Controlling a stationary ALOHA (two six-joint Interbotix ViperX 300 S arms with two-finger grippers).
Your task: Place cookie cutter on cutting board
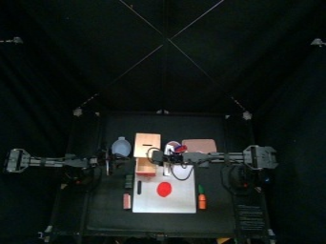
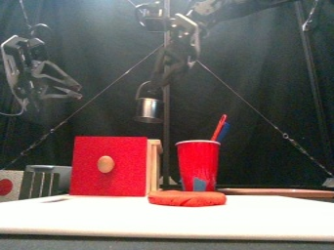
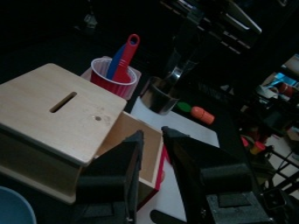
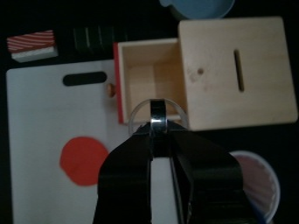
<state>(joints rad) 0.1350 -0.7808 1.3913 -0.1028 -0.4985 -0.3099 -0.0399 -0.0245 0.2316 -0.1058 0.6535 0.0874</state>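
Note:
My right gripper (image 4: 158, 124) is shut on a round metal cookie cutter (image 4: 158, 109). In the front view the cutter (image 2: 150, 103) hangs well above the table, to the left of the red cup. The white cutting board (image 4: 47, 114) lies beside the wooden box and carries a flat red dough disc (image 4: 82, 162). In the top view the right gripper (image 1: 170, 155) is at the board's (image 1: 185, 181) far edge. The left wrist view shows the cutter (image 3: 160, 96) above the board (image 3: 181, 131). My left gripper (image 3: 152, 140) is open and empty, near the wooden box.
A wooden box with a red front (image 2: 111, 166) stands left of a red cup (image 2: 198, 164) that holds utensils. A blue bowl (image 1: 121, 146) sits at the back left. A red and white block (image 4: 31, 42) lies off the board's corner. Small items (image 1: 125, 200) lie beside the board.

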